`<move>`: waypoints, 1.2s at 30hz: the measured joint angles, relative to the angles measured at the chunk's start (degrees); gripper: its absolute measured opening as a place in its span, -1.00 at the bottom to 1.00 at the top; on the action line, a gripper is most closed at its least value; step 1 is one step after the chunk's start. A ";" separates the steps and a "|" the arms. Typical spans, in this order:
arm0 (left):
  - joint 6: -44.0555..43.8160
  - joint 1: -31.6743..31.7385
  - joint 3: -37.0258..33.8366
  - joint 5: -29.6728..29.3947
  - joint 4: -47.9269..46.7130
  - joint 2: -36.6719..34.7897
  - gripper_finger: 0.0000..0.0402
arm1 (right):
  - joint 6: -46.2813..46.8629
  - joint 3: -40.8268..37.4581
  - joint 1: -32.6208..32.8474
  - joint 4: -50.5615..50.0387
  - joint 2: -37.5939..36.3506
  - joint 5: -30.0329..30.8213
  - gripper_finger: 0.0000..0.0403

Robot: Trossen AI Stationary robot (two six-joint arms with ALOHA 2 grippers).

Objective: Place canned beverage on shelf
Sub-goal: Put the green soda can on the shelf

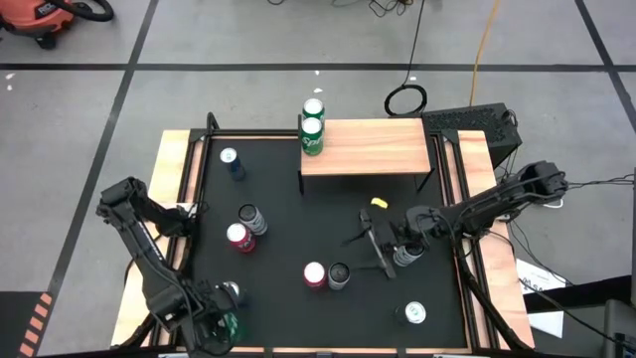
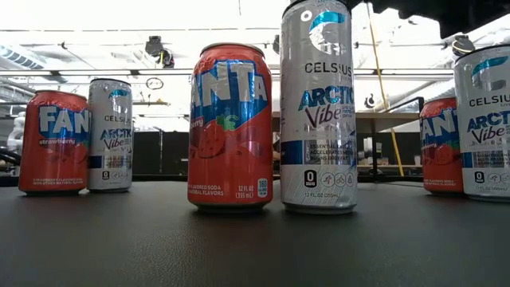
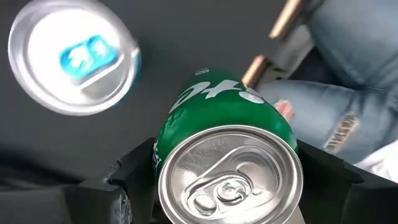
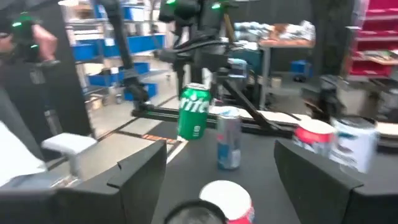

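My left gripper [image 1: 225, 324] is at the mat's near left corner, shut on a green Sprite can [image 3: 227, 155], which also shows in the right wrist view [image 4: 194, 112]. A slim silver can [image 3: 71, 56] stands beside it. The light-wood shelf [image 1: 373, 147] stands at the far middle, with two green cans [image 1: 312, 134] at its left end. My right gripper [image 1: 370, 249] is open at the right middle. It points toward the table's left edge, with a red Fanta can's top [image 4: 227, 199] low between its fingers, untouched. My left gripper pinches the green can's side wall just below its rim [image 3: 163, 163] between its two fingers [image 3: 134, 171]. The fingers come from above, pointing down. The can stands about upright in the hold. I cannot tell whether its bottom is on the mat.
Several Fanta and Celsius cans stand on the black mat: a pair in the middle [image 1: 326, 275], a pair at the left [image 1: 244, 229], a blue one [image 1: 232, 161] far left and one [image 1: 414, 313] near right. A small yellow object [image 1: 379, 203] lies before the shelf. A person's jeans [image 3: 348, 93] show beyond the near edge.
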 joint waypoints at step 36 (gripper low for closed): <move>59.88 26.81 9.60 -17.55 3.40 -0.09 0.38 | 0.58 20.24 0.63 -6.18 21.08 15.62 0.77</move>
